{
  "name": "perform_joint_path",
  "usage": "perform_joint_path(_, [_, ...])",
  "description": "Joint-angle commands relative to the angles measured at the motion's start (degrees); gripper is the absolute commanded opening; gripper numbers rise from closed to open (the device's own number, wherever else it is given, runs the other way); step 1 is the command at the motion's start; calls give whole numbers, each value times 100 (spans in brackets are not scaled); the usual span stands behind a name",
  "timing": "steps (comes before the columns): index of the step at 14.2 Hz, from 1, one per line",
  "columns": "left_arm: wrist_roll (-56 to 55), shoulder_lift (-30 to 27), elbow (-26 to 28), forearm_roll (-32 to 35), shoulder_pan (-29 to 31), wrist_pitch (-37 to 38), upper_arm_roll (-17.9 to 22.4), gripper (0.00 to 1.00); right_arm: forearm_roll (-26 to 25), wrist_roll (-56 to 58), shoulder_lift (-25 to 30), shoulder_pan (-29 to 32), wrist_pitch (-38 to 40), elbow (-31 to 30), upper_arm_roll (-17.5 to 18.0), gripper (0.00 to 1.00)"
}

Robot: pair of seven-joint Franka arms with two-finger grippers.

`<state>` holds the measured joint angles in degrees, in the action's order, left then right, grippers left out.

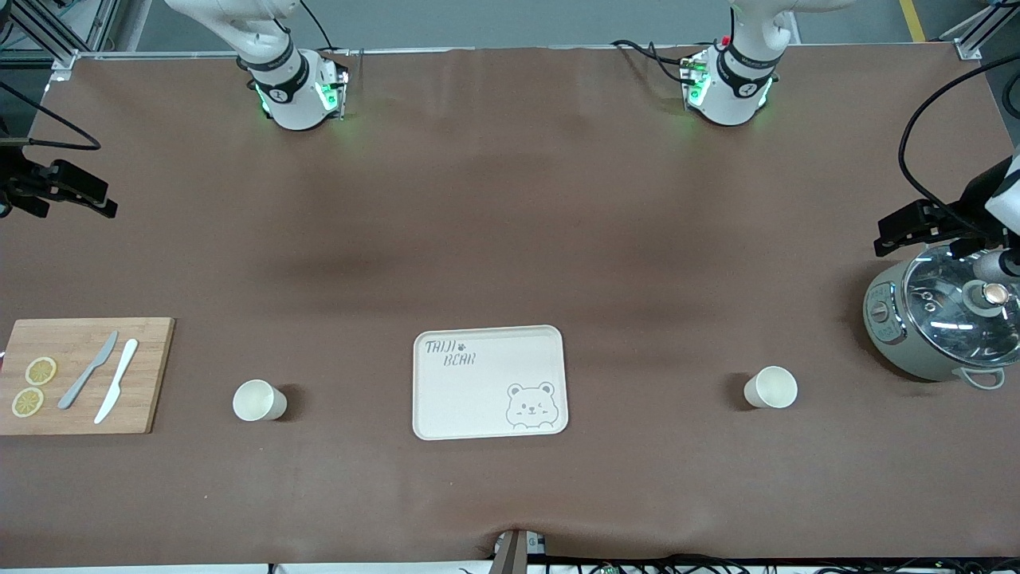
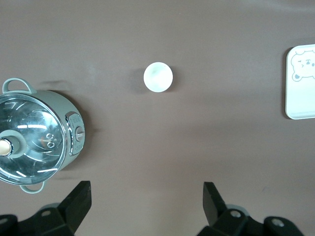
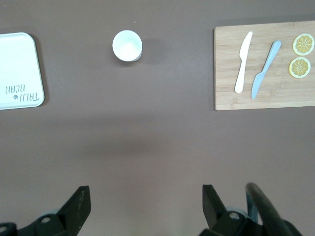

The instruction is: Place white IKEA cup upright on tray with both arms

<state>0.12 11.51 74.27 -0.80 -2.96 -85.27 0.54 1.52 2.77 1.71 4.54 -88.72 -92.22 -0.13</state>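
Both grippers, left (image 2: pixel 143 204) and right (image 3: pixel 142 206), hover with fingers apart above brown table (image 1: pixel 510 239); flat cream rectangular bear-face tray (image 1: pixel 478 399) lies between two upright white cups (image 1: pixel 771 387) (image 1: pixel 258 400).

Even, soft overhead light falls on the brown tabletop (image 1: pixel 510 239), leaving broad faint darker bands across it. Each white cup (image 1: pixel 259 400) casts a short soft shadow. Glare streaks the pot's glass lid (image 1: pixel 960 299). All three views are sharp, without visible edge distortion.

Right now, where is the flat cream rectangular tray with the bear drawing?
The cream bear tray lies mid-table in the front view, between two white cups: one toward the right arm's end, one toward the left arm's.
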Motion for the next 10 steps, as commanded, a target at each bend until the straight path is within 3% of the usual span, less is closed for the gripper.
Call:
perform_joint_path(1, [22,-18,-18,63,75,-43,-36,100,-64,-66,75,20,-32,-59,39,100])
perform_joint_path(10, [-4,131,26,229,-21,-52,-28,100,-29,-66,-22,82,3,125,48,100])
